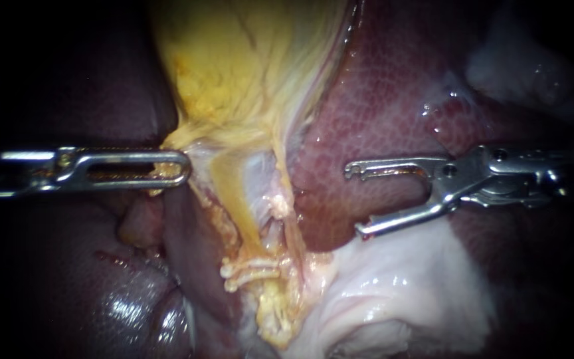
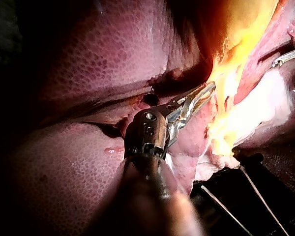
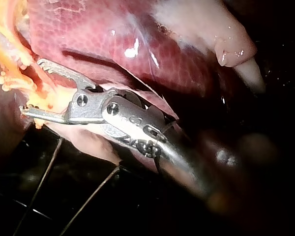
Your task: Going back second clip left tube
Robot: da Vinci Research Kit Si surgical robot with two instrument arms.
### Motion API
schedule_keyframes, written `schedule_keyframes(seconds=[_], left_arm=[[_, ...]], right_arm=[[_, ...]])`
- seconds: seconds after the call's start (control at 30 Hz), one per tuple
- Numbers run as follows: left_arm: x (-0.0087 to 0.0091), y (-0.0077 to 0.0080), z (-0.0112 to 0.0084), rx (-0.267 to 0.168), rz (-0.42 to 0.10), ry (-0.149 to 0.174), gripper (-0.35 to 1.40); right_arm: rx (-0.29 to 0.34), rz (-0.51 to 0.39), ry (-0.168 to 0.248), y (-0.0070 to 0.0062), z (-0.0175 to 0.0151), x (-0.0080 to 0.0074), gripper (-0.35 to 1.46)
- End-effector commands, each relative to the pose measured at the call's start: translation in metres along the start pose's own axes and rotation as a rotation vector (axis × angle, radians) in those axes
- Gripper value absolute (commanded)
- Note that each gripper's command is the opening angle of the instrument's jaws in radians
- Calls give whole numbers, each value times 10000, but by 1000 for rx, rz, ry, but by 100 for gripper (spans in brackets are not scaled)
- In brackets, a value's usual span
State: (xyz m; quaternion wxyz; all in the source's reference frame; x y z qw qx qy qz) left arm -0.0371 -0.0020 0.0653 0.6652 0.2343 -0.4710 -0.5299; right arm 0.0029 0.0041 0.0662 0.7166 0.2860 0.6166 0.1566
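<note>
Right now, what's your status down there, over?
Left instrument jaws shut on gallbladder. Right instrument jaws open, empty, apart from tube. Clip across tube. Liver and pale tissue beneath right jaws.

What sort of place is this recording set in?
Probably a bench-top surgical practice setup, not a body: the liver and gallbladder lie on a dark surface, visible beneath them in both wrist views, with the left instrument and right instrument at them.
</note>
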Motion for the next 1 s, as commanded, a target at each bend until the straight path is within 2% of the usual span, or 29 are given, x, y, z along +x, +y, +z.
schedule_keyframes(seconds=[0.03,0.13,0.27,0.47,0.6,1.0], left_arm=[[4,1,5,0,3,6,-35],[14,6,19,3,15,18,-35],[30,9,49,9,14,41,-35],[43,3,83,17,16,61,-35],[43,1,90,22,17,64,-35],[42,3,91,23,18,64,-35]], right_arm=[[2,0,-1,0,0,-1,60],[1,-1,-1,-1,1,-2,60],[1,-1,-1,-1,1,-2,60],[1,-1,-1,-1,1,-2,60],[1,-1,-1,-2,1,-2,60],[2,-1,-2,-5,0,0,60]])
